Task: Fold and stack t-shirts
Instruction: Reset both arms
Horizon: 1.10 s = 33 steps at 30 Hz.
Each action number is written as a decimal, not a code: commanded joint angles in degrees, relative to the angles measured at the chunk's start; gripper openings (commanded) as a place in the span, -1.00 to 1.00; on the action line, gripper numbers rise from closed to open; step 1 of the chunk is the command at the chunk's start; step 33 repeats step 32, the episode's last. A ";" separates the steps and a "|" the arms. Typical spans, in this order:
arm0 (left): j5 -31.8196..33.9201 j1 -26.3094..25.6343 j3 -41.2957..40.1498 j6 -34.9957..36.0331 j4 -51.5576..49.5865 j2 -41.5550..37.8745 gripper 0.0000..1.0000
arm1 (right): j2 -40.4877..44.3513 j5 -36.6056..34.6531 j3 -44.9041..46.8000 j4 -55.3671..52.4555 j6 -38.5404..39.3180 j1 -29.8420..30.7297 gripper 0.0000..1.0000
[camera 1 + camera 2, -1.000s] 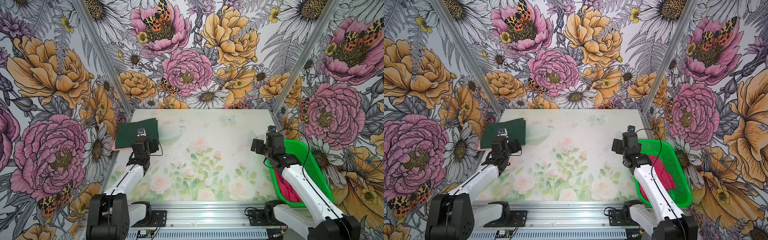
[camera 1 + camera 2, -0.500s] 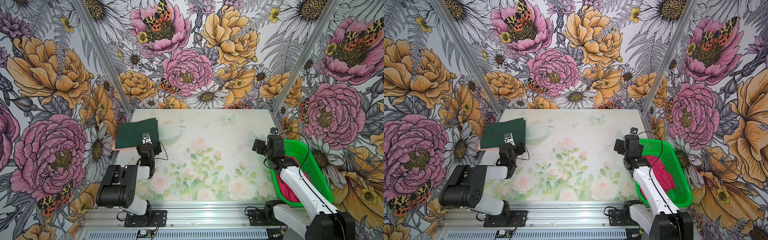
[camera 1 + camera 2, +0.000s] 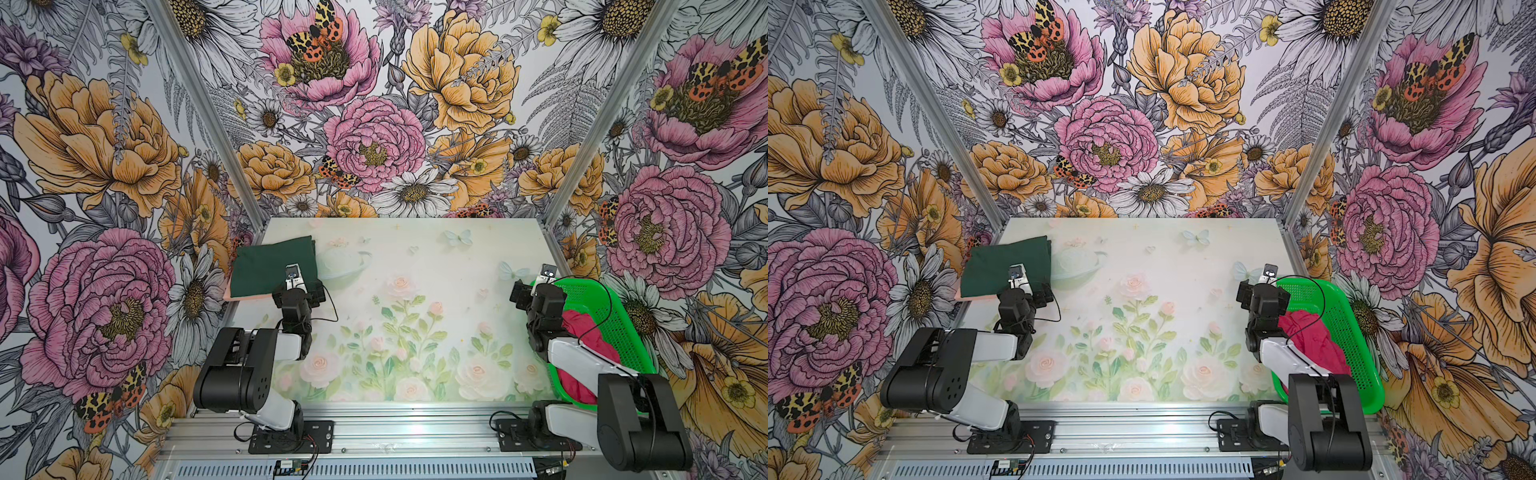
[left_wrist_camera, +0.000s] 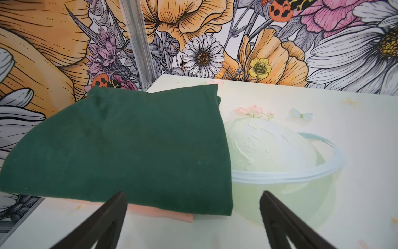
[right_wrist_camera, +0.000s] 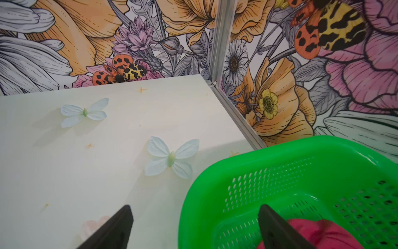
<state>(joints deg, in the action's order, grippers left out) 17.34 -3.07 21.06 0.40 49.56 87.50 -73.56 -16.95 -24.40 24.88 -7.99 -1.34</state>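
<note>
Green t-shirt [image 3: 270,266] on peach t-shirt [image 4: 163,212] upper left; left gripper [image 4: 193,194], right gripper [image 5: 195,208] released, empty; next I'd grab crimson t-shirt [image 3: 582,332] from basket [image 3: 615,316], frame right.

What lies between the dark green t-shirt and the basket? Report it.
Only bare tabletop between the dark green t-shirt and the basket, as both top views show, flanked by left arm and right arm.

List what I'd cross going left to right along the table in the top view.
dark green t-shirt → left gripper → right gripper → green basket. The crimson-pink t-shirt lies inside the basket, so it is left out.
</note>
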 commanded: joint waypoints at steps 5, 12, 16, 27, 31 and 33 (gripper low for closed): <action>-4.06 1.74 1.00 -0.50 -0.19 -0.40 0.98 | -12.16 0.47 1.42 21.02 1.15 1.89 0.98; -4.84 1.75 1.15 -0.22 -0.33 -0.40 0.97 | -13.86 -1.23 2.30 23.82 1.04 2.50 0.80; -4.95 1.74 1.18 -0.24 -0.43 -0.40 0.98 | -13.99 -1.15 2.84 25.45 1.39 2.39 0.99; -8.28 2.05 1.61 0.37 -1.19 -0.32 0.97 | -13.88 -1.07 2.96 25.31 1.30 2.39 0.99; -8.73 2.32 1.64 0.30 -1.23 -0.32 0.97 | -13.89 -1.06 2.88 25.36 1.30 2.34 0.99; -8.73 2.37 1.62 0.30 -1.26 -0.40 0.97 | -13.89 -1.07 2.88 25.32 1.32 2.40 0.99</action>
